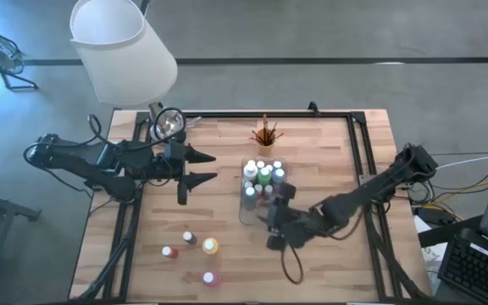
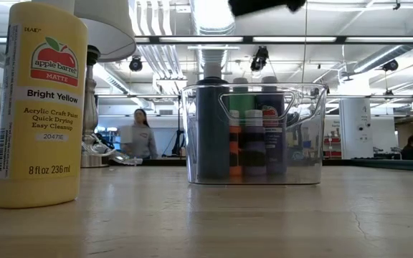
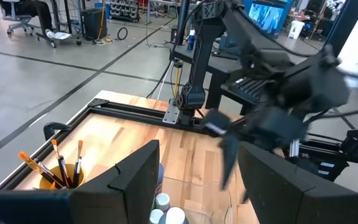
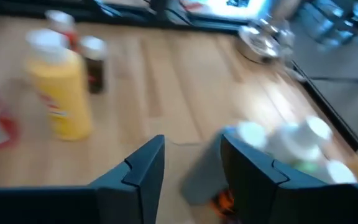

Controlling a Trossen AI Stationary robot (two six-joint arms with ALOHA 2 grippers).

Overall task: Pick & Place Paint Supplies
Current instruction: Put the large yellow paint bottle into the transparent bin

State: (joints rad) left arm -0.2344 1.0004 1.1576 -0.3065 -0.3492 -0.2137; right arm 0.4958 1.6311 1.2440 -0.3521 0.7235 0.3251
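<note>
Paint bottles (image 1: 262, 176) fill a clear plastic tray (image 1: 249, 213) mid-bench; four wait loose. Right hand (image 1: 275, 222), fingers spread and empty, hovers beside the tray, likely reaching next for the yellow bottle (image 1: 210, 246).

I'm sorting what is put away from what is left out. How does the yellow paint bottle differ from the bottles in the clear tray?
The yellow paint bottle stands on the bare table, near the front edge; the bottles in the clear tray are packed inside the tray's walls at mid-table. It stands with three other loose bottles, well apart; they crowd close together. Its body is yellow; theirs are mixed colors, with white caps. All stand upright.
</note>
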